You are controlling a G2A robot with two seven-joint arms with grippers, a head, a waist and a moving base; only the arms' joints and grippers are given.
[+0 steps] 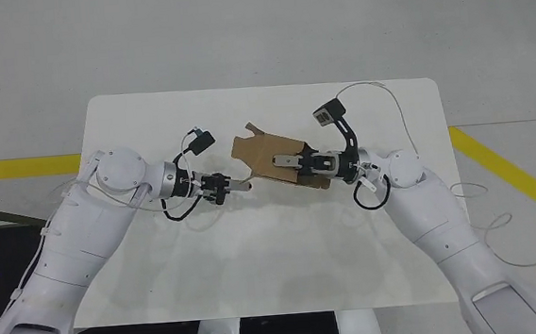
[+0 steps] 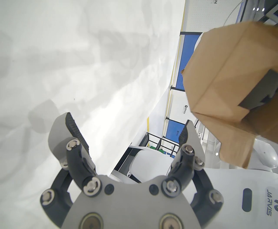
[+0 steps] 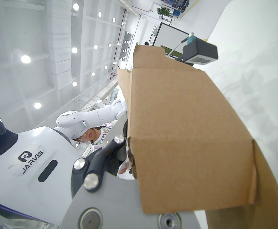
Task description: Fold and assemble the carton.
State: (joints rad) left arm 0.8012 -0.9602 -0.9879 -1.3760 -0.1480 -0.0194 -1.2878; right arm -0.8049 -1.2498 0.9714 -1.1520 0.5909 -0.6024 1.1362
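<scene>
One carton [image 1: 265, 153] is held over the middle of the table [image 1: 151, 119], clamped at one end by the jaws of the right gripper [image 1: 298, 161], and its long side is laid across from one arm toward the other. The jaws of the left gripper [image 1: 240, 182] are spread wide with nothing in them, and the carton's free end is found just beside them, not between them. One carton and two grippers are counted.
</scene>
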